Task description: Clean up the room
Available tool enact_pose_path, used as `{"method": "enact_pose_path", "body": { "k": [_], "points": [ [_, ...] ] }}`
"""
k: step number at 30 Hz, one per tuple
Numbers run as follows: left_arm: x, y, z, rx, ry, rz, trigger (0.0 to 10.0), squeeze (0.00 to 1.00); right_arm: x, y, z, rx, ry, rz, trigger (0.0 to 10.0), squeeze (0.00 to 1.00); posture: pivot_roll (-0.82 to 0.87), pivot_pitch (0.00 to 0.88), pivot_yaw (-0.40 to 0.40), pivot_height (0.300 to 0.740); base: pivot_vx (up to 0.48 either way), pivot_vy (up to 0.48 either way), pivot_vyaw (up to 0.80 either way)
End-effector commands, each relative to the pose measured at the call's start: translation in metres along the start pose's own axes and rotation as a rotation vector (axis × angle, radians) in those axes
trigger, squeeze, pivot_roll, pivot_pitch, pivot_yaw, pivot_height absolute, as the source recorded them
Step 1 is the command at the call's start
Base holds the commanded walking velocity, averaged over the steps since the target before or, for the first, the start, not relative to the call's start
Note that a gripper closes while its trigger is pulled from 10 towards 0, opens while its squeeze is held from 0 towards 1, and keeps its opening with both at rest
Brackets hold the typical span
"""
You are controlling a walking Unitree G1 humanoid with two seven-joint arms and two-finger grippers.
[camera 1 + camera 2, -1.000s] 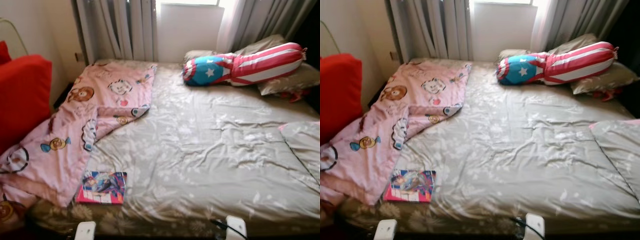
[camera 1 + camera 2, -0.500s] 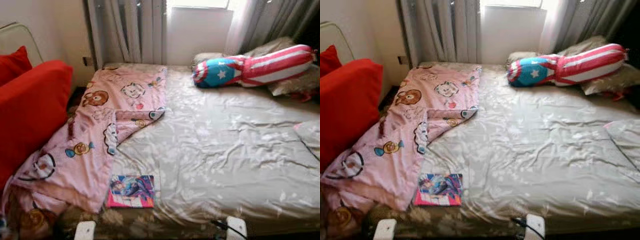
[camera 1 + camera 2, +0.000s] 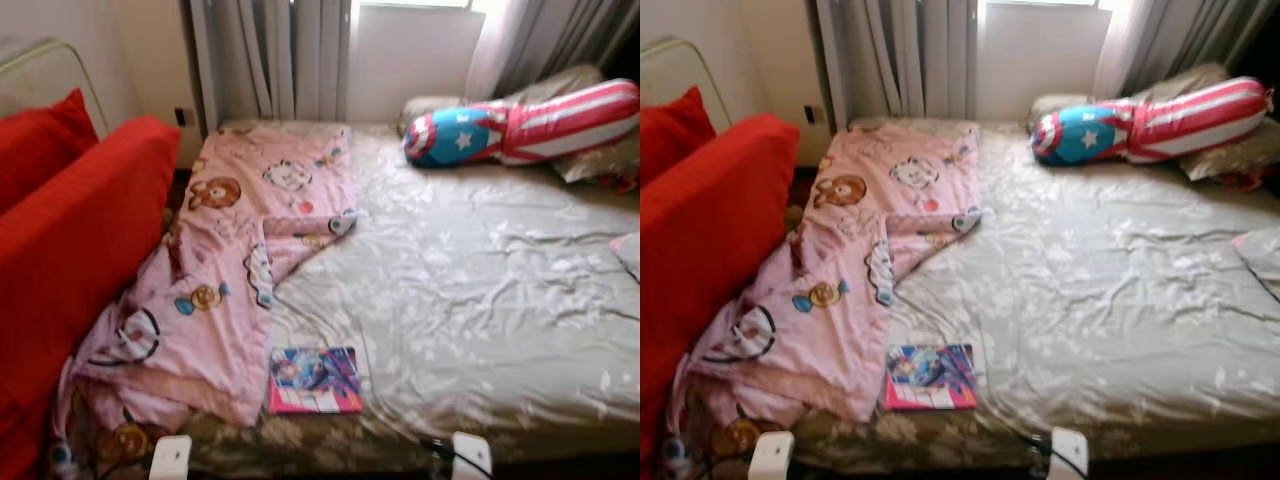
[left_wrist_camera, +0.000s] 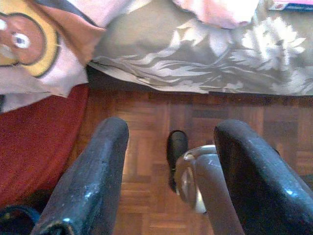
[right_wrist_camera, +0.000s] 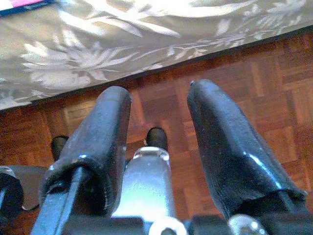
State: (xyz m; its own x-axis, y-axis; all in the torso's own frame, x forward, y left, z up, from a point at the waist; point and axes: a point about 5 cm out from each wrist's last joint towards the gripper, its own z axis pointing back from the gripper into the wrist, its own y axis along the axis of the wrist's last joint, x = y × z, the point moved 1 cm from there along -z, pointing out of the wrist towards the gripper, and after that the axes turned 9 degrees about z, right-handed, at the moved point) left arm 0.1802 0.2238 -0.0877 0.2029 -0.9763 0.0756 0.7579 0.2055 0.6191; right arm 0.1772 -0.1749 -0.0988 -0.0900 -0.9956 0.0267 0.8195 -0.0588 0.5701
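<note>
A colourful book [image 3: 314, 380] lies flat near the front edge of the bed [image 3: 470, 290], just right of a rumpled pink cartoon-print blanket [image 3: 240, 260] that hangs off the bed's left side. A star-and-stripes bolster [image 3: 520, 125] rests at the head by the window. Both arms hang low beside the bed. My left gripper [image 4: 168, 147] is open over the parquet floor, and my right gripper [image 5: 159, 117] is open too, with nothing held in either.
A red sofa with a cushion [image 3: 70, 230] stands close against the bed's left side. Grey curtains [image 3: 270, 55] and a wall close the far end. Grey pillows [image 3: 590, 150] lie at the back right. Parquet floor [image 5: 254, 107] runs under the bed's front edge.
The camera has swung left: the bed, book and bolster have shifted right in the picture and more of the red sofa shows. Nothing on the bed has moved.
</note>
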Motion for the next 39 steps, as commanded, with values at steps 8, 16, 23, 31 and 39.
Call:
{"method": "enact_pose_path", "body": {
  "k": [8, 16, 23, 31, 39],
  "points": [
    [0.014, -0.003, -0.001, 0.0, -0.031, -0.005, 10.0, 0.0, 0.011, -0.006, 0.002, -0.015, -0.018, -0.002, 10.0, 0.0, 0.03, 0.0, -0.029, 0.74, 0.0, 0.0, 0.0],
    [0.006, 0.001, -0.001, 0.007, -0.027, -0.001, 10.0, 0.0, 0.007, -0.003, 0.001, 0.001, -0.001, 0.014, 10.0, 0.0, 0.03, 0.0, -0.028, 0.74, 0.0, 0.0, 0.59],
    [0.01, 0.001, -0.001, 0.011, -0.036, -0.004, 10.0, 0.0, 0.006, -0.002, 0.001, 0.01, 0.006, 0.012, 10.0, 0.0, 0.02, 0.0, -0.027, 0.74, 0.0, 0.0, 0.8],
    [0.029, 0.0, -0.004, 0.01, -0.056, -0.008, 10.0, 0.0, 0.003, 0.002, 0.0, 0.028, 0.02, 0.011, 10.0, 0.0, 0.02, 0.0, -0.03, 0.74, 0.0, 0.0, 0.8],
    [0.042, 0.003, -0.006, 0.012, -0.069, -0.011, 10.0, 0.0, 0.002, 0.003, 0.0, 0.033, 0.024, 0.017, 10.0, 0.0, 0.02, 0.0, -0.03, 0.74, 0.0, 0.0, 0.8]
  ]
}}
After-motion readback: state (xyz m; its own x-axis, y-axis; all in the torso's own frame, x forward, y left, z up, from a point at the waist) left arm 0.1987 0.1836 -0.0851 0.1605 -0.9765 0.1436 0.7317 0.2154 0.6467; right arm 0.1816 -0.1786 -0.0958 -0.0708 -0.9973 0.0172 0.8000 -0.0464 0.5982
